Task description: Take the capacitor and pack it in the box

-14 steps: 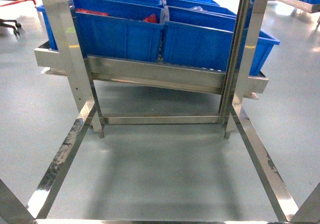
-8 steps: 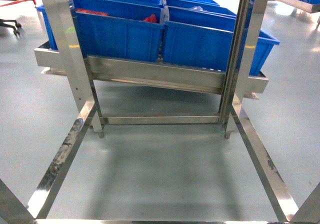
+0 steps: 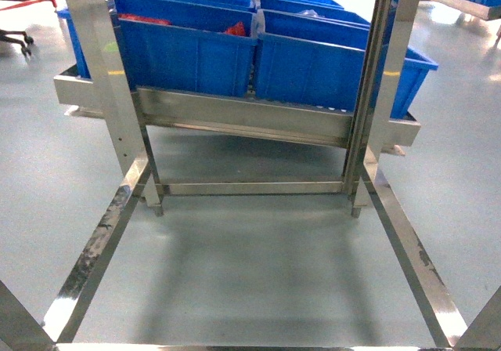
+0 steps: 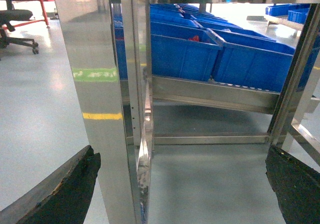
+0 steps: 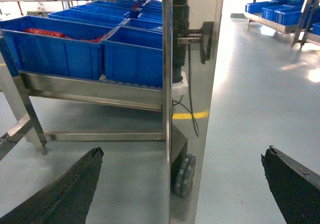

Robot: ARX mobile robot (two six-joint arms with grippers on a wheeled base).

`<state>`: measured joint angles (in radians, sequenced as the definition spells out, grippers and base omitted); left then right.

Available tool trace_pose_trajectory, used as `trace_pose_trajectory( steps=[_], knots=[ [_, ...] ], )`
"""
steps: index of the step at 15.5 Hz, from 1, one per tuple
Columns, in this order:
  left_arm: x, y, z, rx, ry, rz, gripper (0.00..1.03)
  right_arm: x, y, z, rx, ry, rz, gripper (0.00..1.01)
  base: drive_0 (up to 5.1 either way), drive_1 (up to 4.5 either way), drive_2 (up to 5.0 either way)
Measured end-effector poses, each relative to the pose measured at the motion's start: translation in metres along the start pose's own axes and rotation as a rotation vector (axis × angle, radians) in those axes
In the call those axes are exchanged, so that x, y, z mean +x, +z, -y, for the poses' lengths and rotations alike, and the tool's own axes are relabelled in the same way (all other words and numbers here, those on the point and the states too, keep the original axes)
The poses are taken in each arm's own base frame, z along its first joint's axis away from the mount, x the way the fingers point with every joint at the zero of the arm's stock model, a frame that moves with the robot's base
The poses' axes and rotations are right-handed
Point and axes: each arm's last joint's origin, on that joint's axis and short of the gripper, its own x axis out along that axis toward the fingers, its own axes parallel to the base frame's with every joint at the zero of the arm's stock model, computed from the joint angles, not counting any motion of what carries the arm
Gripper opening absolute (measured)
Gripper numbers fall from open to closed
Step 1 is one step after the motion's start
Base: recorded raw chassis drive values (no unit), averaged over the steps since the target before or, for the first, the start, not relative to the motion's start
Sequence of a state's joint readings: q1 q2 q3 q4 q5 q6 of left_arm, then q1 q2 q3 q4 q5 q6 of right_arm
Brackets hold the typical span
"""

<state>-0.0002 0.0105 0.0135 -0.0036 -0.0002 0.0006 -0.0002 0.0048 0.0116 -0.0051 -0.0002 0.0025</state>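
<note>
Neither the capacitor nor the box shows in any view. My left gripper (image 4: 182, 184) is open: its dark fingers (image 4: 70, 189) stand far apart on either side of a steel upright (image 4: 102, 109), with nothing between them but that post. The right gripper (image 5: 180, 184) is open too, and its fingers (image 5: 292, 184) straddle another steel upright (image 5: 192, 84) without holding anything. Neither gripper appears in the head view.
A steel rack (image 3: 243, 120) carries rows of blue plastic bins (image 3: 188, 53); some hold red items (image 3: 236, 29) that I cannot make out. Steel frame bars (image 3: 98, 245) lie over the grey floor (image 3: 250, 265). More blue bins (image 5: 280, 9) stand at the far right.
</note>
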Motion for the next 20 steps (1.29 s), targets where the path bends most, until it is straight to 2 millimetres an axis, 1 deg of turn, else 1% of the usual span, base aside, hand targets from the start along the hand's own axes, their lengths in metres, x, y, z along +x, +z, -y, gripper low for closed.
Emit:
trace_pose_trajectory(
  steps=[20],
  knots=[
    [0.0000, -0.0001, 0.0000, 0.000, 0.000, -0.001, 0.98, 0.0000, 0.0000, 0.0000, -0.001, 0.000, 0.000, 0.98, 0.0, 0.00, 0.0]
  ],
)
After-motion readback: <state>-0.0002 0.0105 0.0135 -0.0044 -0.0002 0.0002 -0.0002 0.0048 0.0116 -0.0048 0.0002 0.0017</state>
